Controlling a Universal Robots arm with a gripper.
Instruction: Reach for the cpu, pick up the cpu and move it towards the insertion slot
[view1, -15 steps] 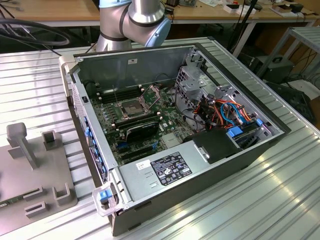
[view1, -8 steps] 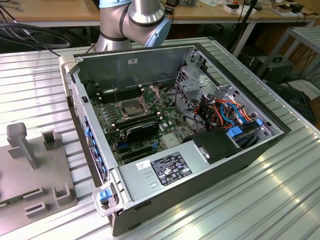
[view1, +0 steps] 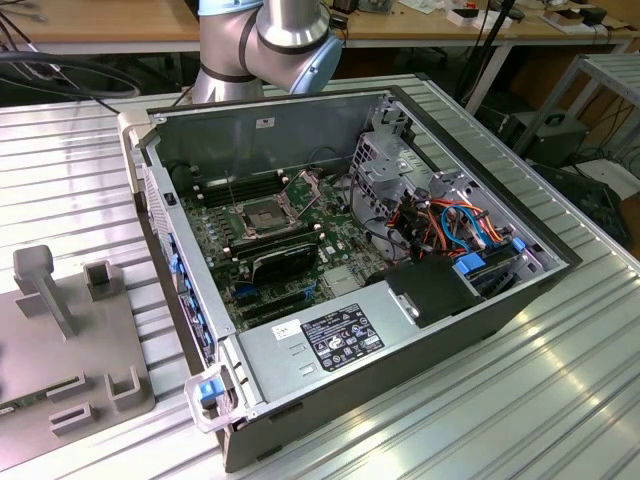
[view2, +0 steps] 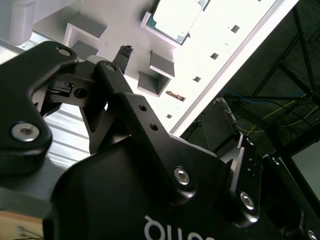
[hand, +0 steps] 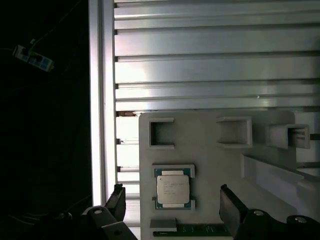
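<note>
Over the cpu, the spread hand.

Ribbed aluminium table carried grey fixture plate directly under the gripper. Open PC case sat on it too, apparently well clear of the gripper.

- Found the cpu in a pocket on the fixture plate.
- Found that plate at nine o'clock of the computer case, exterior view.
- Found the insertion slot inside it, toward ten o'clock.
</note>
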